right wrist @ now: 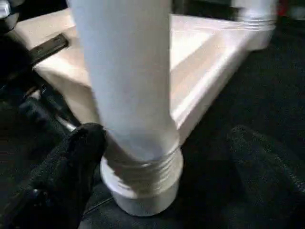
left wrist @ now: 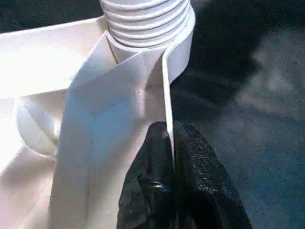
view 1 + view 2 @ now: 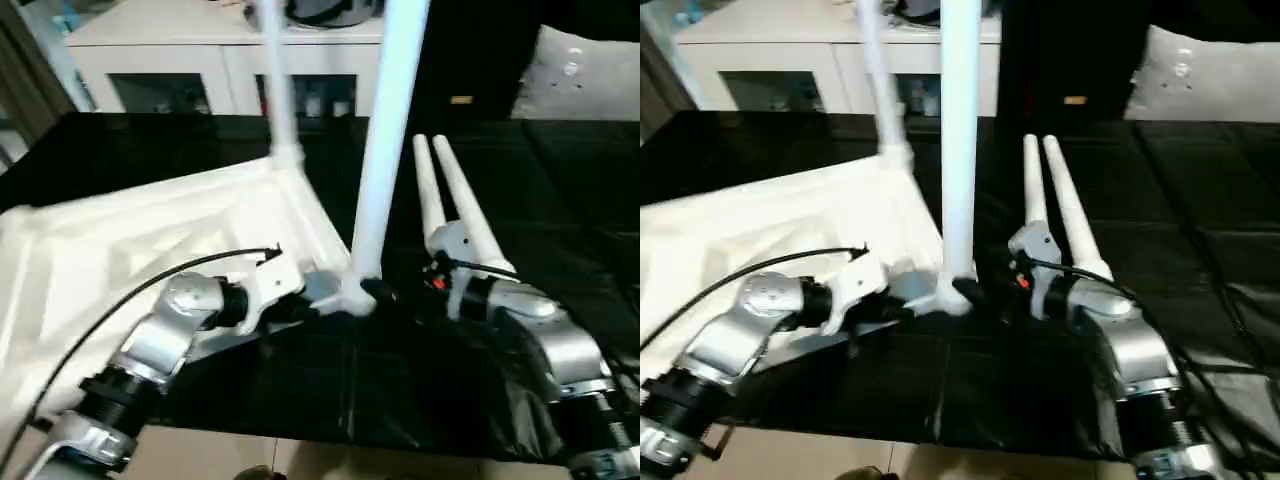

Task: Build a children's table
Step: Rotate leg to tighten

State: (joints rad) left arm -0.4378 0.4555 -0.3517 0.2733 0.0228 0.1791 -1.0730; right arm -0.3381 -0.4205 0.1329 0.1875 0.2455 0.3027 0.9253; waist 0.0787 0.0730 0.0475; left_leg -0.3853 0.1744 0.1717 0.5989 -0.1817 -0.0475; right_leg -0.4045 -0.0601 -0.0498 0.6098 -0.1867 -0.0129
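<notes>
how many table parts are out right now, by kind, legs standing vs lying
Tabletop: 1
Legs standing in corner sockets: 2, the near one and the far one
Legs lying loose on the black work table: 2
Total: 5 parts

From my station, the near upright leg (image 3: 385, 150) runs off the head view's top edge, as does the far leg (image 3: 277, 80). The tabletop (image 3: 90, 260) is cut off at the left edge. In the left wrist view, the threaded leg base (image 2: 145, 21) is cropped (upper part unseen). The cabinet contents (image 3: 160, 95) are too blurred to identify.
</notes>
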